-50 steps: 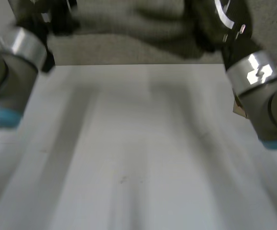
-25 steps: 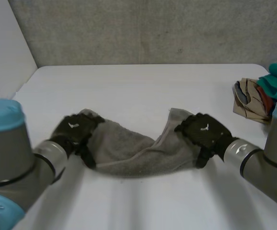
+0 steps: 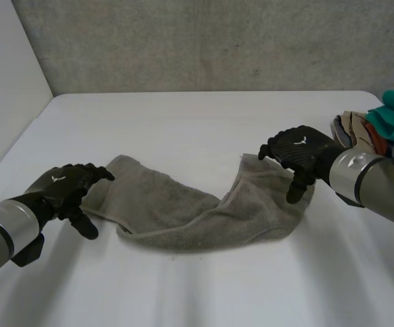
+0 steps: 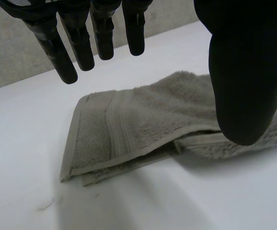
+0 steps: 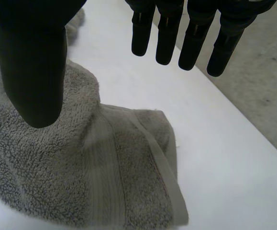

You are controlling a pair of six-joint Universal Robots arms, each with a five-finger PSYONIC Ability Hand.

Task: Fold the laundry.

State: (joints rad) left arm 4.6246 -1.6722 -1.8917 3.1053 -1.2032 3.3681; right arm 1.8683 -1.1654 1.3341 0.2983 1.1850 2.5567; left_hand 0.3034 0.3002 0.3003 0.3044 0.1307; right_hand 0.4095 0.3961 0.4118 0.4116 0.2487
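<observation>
A grey towel (image 3: 197, 208) lies crumpled in a long band across the middle of the white table (image 3: 203, 122), folded over on itself. My left hand (image 3: 64, 191) hovers just off the towel's left end (image 4: 112, 132), open, fingers (image 4: 81, 40) spread above the cloth and holding nothing. At the towel's right end (image 5: 128, 163) my right hand (image 3: 299, 153) is lifted clear of it, also open, with the thumb (image 5: 30, 62) apart from the fingers.
A heap of other laundry (image 3: 367, 133), tan, teal and red, sits at the table's right edge behind my right arm. The grey wall runs along the table's far edge.
A second ago both hands held the towel up high. They brought it down onto the table, let go of its two ends and have now drawn away from it.
</observation>
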